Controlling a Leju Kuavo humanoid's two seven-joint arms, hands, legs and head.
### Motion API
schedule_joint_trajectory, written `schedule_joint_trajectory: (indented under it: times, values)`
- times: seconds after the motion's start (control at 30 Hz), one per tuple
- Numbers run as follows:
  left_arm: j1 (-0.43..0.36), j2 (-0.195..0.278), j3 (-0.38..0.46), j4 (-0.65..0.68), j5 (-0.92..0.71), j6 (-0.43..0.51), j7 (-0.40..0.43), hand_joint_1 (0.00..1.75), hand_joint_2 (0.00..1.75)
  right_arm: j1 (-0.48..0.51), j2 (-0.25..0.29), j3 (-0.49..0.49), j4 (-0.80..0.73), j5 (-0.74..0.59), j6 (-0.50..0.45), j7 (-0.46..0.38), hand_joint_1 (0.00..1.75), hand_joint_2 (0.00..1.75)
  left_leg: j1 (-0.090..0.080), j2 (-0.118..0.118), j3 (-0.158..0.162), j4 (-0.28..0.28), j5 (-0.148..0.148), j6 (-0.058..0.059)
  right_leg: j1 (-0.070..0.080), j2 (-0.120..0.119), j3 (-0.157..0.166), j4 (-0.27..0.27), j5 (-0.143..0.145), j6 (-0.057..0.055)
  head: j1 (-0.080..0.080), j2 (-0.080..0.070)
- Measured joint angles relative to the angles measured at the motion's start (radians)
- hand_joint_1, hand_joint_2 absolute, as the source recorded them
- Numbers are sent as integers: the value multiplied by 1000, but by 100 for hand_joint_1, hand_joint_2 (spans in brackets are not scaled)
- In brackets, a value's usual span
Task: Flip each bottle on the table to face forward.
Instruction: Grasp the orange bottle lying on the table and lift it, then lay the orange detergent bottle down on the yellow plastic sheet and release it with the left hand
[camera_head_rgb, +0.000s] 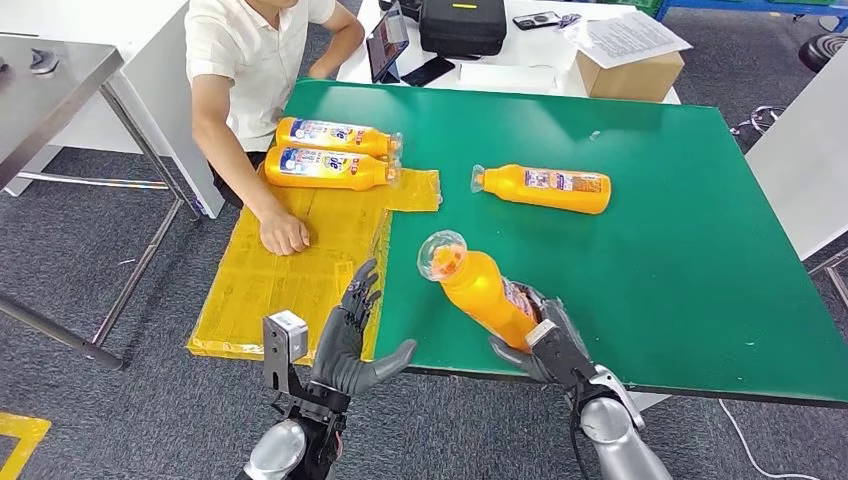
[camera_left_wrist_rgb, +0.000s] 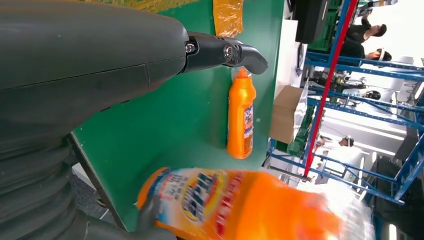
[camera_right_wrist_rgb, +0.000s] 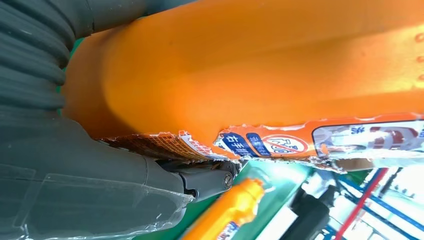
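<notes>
My right hand (camera_head_rgb: 548, 345) grips the lower end of an orange bottle (camera_head_rgb: 480, 285) and holds it tilted above the green table (camera_head_rgb: 650, 280), cap end up and away from me. The same bottle (camera_right_wrist_rgb: 260, 70) sits against the right hand's thumb (camera_right_wrist_rgb: 100, 190), its torn label showing, and it appears blurred as the held bottle (camera_left_wrist_rgb: 235, 205) in the left wrist view. My left hand (camera_head_rgb: 350, 335) is open, fingers spread, at the table's near edge over the yellow sheet (camera_head_rgb: 290, 270). Another orange bottle (camera_head_rgb: 545, 187) lies on its side mid-table. Two more bottles (camera_head_rgb: 335, 153) lie together on the yellow sheet.
A person in a white shirt (camera_head_rgb: 250, 60) sits at the far left corner, a hand (camera_head_rgb: 283, 232) resting on the yellow sheet. Behind the green table stand a white table with a cardboard box (camera_head_rgb: 632, 72), a black case (camera_head_rgb: 462, 25) and a tablet (camera_head_rgb: 385, 45).
</notes>
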Motion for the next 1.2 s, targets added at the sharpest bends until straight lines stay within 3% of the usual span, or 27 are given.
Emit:
schedule_joint_trajectory:
  times: [0.3,0.5,0.97,1.2]
  values:
    - [-26,5,-17,14,-29,-10,6,0,175,-9,62,50,-40,-25,15,-15,175,175,0,0,-1,0,0,0,0,0,-2,0,0,0,0,0]
    - [-40,5,-25,11,38,-79,37,0,175,-33,106,127,-24,-21,4,-29,175,175,1,0,-2,0,0,0,0,0,-2,1,0,0,0,0]
    - [-78,3,-31,-3,192,-145,78,0,175,-122,136,275,111,94,-75,-45,175,175,0,0,-2,0,0,0,0,0,-2,1,0,0,0,0]
    - [-91,3,-18,-3,235,-155,88,0,175,-153,145,313,157,71,-83,-49,175,175,0,0,-2,0,0,0,0,0,-3,1,0,0,0,0]
